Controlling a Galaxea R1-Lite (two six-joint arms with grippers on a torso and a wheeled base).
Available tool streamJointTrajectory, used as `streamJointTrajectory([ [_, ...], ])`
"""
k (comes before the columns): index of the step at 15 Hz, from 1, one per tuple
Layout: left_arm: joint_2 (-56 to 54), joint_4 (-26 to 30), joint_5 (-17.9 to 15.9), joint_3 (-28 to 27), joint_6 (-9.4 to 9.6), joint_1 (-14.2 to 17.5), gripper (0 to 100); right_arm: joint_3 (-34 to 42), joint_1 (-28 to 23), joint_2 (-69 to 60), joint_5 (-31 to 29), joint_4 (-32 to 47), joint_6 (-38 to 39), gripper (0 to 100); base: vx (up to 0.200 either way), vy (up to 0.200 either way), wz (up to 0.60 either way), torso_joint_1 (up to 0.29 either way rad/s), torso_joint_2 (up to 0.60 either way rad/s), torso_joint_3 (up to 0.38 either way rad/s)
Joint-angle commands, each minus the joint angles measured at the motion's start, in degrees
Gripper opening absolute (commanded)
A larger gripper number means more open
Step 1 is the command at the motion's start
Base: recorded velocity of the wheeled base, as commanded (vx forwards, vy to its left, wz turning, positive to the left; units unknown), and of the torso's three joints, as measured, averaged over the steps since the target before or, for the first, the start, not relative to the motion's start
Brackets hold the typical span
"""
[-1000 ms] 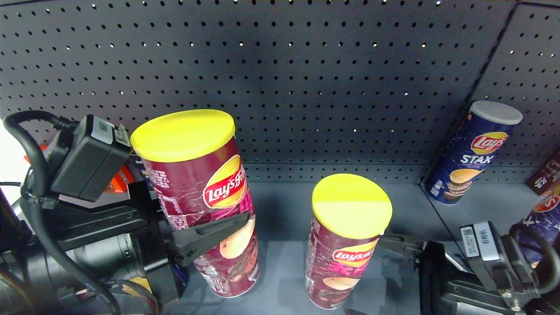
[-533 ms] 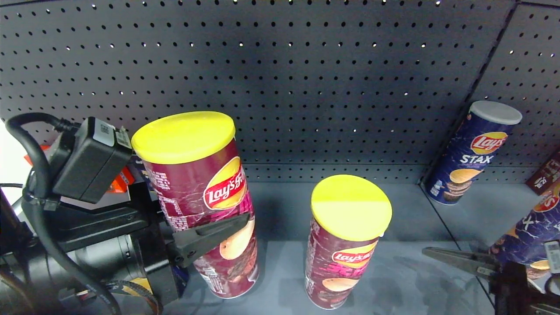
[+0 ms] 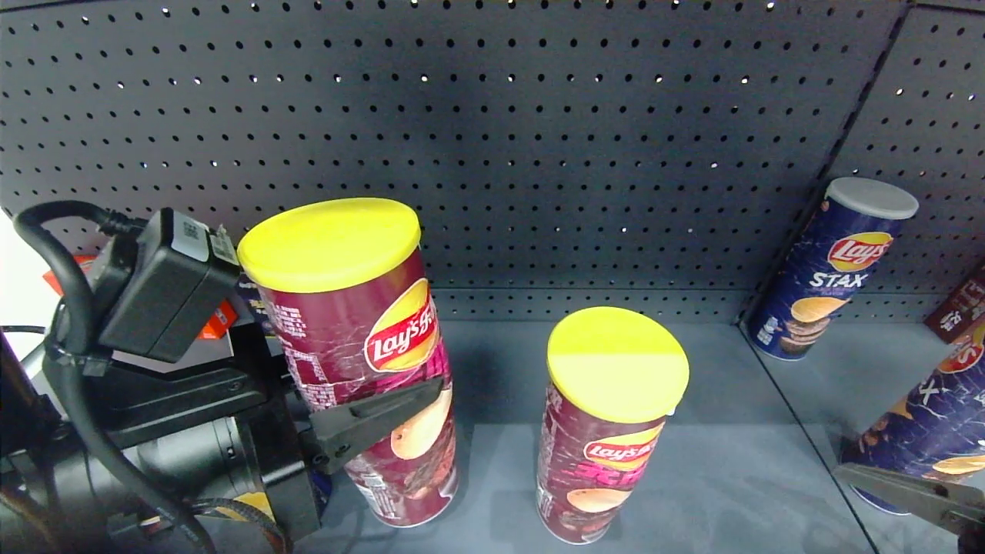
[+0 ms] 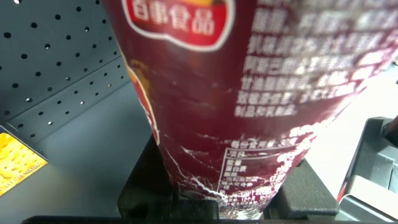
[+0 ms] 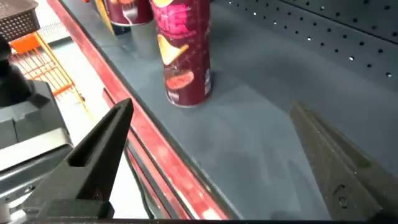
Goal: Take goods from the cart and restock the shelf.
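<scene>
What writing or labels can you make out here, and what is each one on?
Left maroon can: red-and-yellow brand logo, readable; white small print on its side, too small.
Middle maroon can: the same logo, readable.
Upright blue can: the same logo over a large white word, both readable.
Blue can at the right edge: lettering cut off, unreadable.
Dark package beside it: print too small.

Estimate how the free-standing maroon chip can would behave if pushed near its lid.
The free-standing maroon can is tall and narrow-based, so it would probably tip rather than slide. Once down, its round body would likely roll along the shelf. Its smooth wall looks slippery.
</scene>
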Motion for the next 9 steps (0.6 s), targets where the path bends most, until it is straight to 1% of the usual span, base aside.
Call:
streamJointTrajectory([
  [1,0.0,0.0,0.0,0.0,-0.01,0.0,0,1.9,0.2,-5.5,-0.1,0.7,0.0,100,0.000,0.000,0.00,0.000,0.00,0.000],
  [4,0.0,-0.1,0.1,0.6,0.08,0.0,0,5.5,0.2,-10.1,0.0,0.7,0.3,100,0.000,0.000,0.00,0.000,0.00,0.000],
  [5,0.0,-0.1,0.1,0.6,0.34,0.0,0,5.7,0.2,-12.0,-0.1,2.0,0.4,100,0.000,0.000,0.00,0.000,0.00,0.000],
  [6,0.0,-0.1,0.1,0.6,1.48,0.0,0,5.7,-0.9,-15.9,-0.4,6.0,0.3,100,0.000,0.000,0.00,0.000,0.00,0.000],
  [7,0.0,-0.1,0.1,0.7,1.75,0.1,0,5.7,-2.5,-22.7,-0.7,13.1,0.3,100,0.000,0.000,0.00,0.000,0.00,0.000],
  [9,0.0,-0.1,0.1,0.7,1.75,0.1,0,5.6,-4.8,-33.3,-0.7,25.0,0.2,100,0.000,0.000,0.00,0.000,0.00,0.000],
])
